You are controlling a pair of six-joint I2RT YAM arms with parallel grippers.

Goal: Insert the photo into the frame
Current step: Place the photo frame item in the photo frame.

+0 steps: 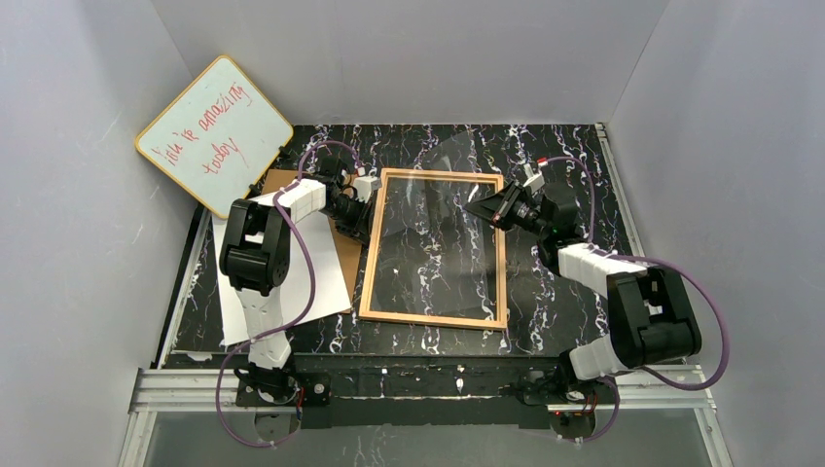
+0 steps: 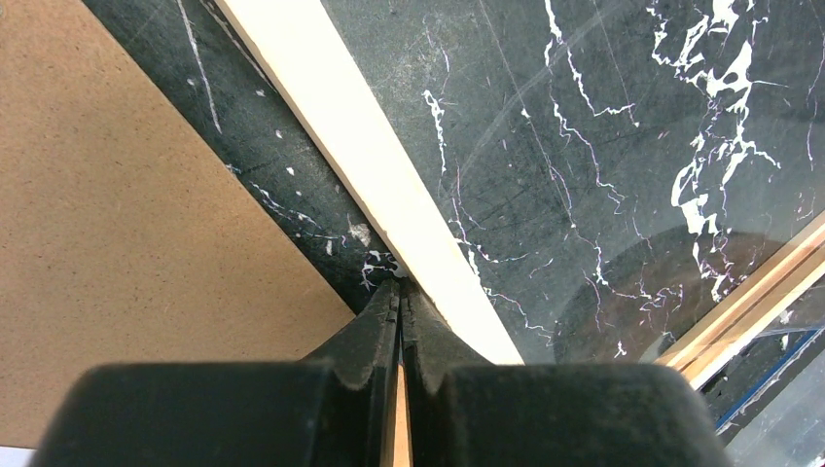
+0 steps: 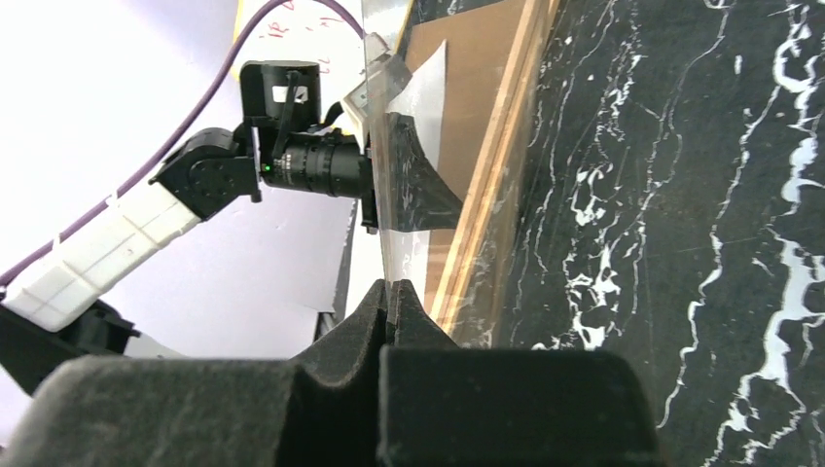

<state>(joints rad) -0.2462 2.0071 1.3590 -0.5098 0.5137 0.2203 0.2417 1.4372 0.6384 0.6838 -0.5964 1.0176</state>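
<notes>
Tabletop point(image 1: 409, 341): left gripper point(image 2: 400, 287) on frame point(image 2: 389, 185) edge

Your left arm point(image 1: 255, 248) rises from its base, folds at the elbow and reaches forward and inward, with the wrist bent so the left gripper point(image 2: 399, 287) points low and toward your other arm. Its fingers point(image 2: 365, 331) are pressed together, and their tips rest against the outer side of the frame point(image 2: 389, 185). Your right arm point(image 1: 647, 316) roughly mirrors this: the black upper link sits near its base, the white forearm stretches forward and inward, and the wrist turns toward the left arm. The right gripper point(image 3: 389, 287) is also squeezed closed, with the clear pane point(image 3: 377, 255) standing on edge between its fingertips. The two grippers face each other, well apart.
</notes>
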